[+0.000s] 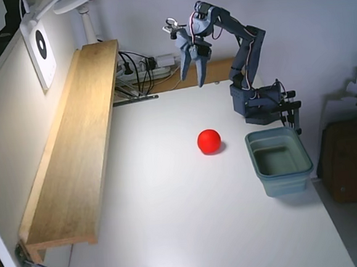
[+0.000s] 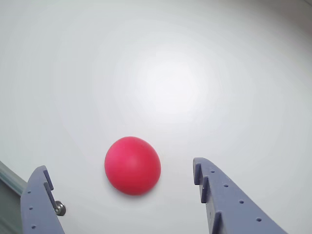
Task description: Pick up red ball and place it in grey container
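**Hand up and spread, ball loose on the counter**

The red ball (image 1: 209, 141) is a plain sphere, so no long axis and no facing to speak of; nothing marked on it. The grey container (image 1: 279, 161) does have one: its long side runs roughly front-to-back in the fixed view, mouth up, sitting flat near the counter's right edge. Inside looks bare as far as I can see into it.

Hard to make out: in the wrist view only the tips of my two fingers (image 2: 222, 195) show, cut off by the bottom edge, and a thin grey sliver at bottom left is prob. the container rim, can't say for sure. Container otherwise out of the wrist view. In the fixed view the cables and power strip (image 1: 151, 64) behind the counter (image 1: 173, 220) are a tangle, no detail. A long wooden shelf (image 1: 74, 148) runs down the left side; right of the counter, a dark box is partly cropped.

My hand (image 1: 197, 70) hangs in the air at the back of the counter, fingers pointing down, jaws apart w/ nothing between them. The ball lies on the counter nearer the camera than the hand, well apart from it, not touched. In the wrist view the ball (image 2: 132, 165) sits between the two fingertips but lower down, on the surface, roughly midway. Ball is left of the container in the fixed view, near but not touching.
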Available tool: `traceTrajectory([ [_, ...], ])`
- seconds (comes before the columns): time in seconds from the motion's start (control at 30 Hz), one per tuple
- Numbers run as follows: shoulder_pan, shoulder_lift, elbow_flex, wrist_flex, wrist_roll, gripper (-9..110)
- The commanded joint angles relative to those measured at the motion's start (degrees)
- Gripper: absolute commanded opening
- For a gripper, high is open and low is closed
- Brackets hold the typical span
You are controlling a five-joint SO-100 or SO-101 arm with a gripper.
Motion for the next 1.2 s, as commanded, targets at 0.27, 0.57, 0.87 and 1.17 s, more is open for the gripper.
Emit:
traceTrajectory([
  [0.27,-0.7,10.5,20.8,-4.8,0.2,38],
  [0.57,-0.7,17.9,40.4,-16.7,0.2,38],
  [0.87,-0.7,22.3,55.3,-27.2,0.2,38],
  [1.17,-0.7,24.2,67.3,-37.3,0.2,38],
])
